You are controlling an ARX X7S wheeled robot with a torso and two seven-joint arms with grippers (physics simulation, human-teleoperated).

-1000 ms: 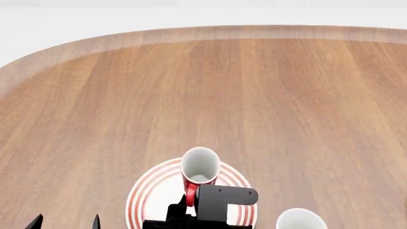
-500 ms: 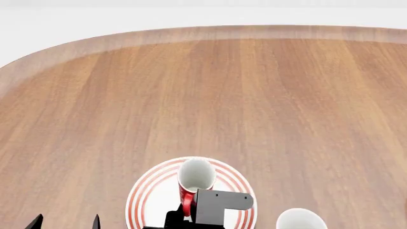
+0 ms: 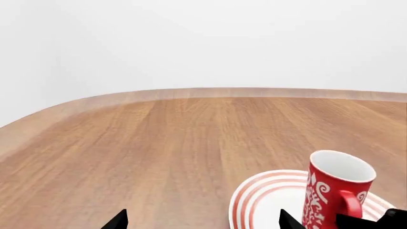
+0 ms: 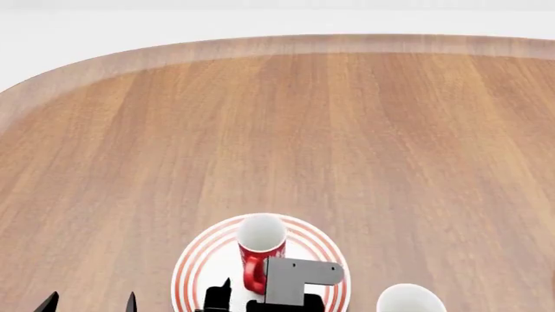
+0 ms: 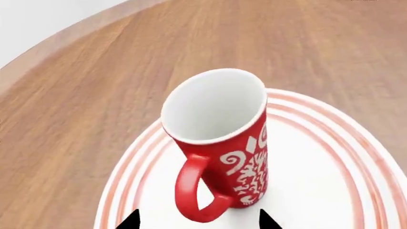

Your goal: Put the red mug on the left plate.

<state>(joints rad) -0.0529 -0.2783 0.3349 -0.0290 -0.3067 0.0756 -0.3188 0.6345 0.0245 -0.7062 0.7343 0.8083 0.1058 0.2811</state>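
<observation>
Wooden bench [image 4: 347,130], red mug [image 5: 219,143] upright on the left plate [image 5: 330,191], right fingers [image 5: 264,220] spread just beside its handle, not touching, left fingers [image 3: 117,220] spread, empty.

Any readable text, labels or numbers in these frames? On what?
None readable.
Red mug: white swirl and floral pattern only, no letters.
Plate: plain red rings, no marking.
Right gripper and its grey mount: no label visible.
White mug: plain, partly cut off by the frame edge.
</observation>
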